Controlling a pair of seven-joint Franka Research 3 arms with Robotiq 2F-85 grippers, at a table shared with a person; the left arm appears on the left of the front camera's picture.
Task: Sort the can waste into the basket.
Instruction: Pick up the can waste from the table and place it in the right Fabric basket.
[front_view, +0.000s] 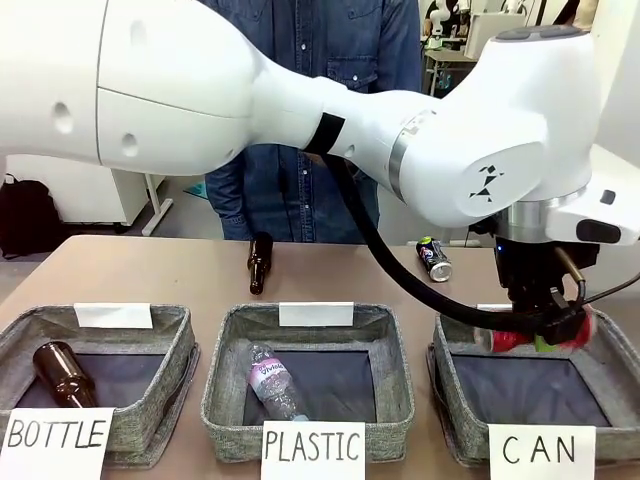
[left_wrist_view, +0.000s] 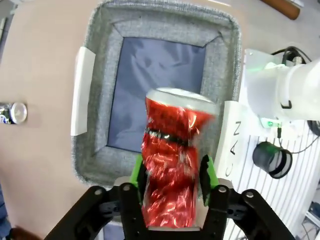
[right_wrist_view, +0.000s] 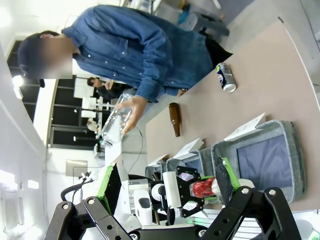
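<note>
Now, the left gripper (left_wrist_view: 172, 175) hangs over the basket (left_wrist_view: 100, 55) marked CAN, at the desk's near right corner. The dented red can (left_wrist_view: 170, 150) sits lengthwise between its green pads (left_wrist_view: 137, 172). The can is smeared with blur, and whether the pads pinch it or stand just clear of its sides, I can't tell. Straight below, the basket's dark floor is bare, so nothing is sorted in there yet.

The right gripper (right_wrist_view: 167, 172) has its jaws spread wide, with nothing between them. Out near the desk's far edge, right of the middle, the blue can (front_view: 434, 258) lies on its side, untouched.

By my reckoning we're short of halfway. The red can needs only to drop, then the blue one has to be fetched from that far edge and brought to the same basket. A brown bottle (front_view: 260, 262) lies by the far edge too, which is not our business.
</note>
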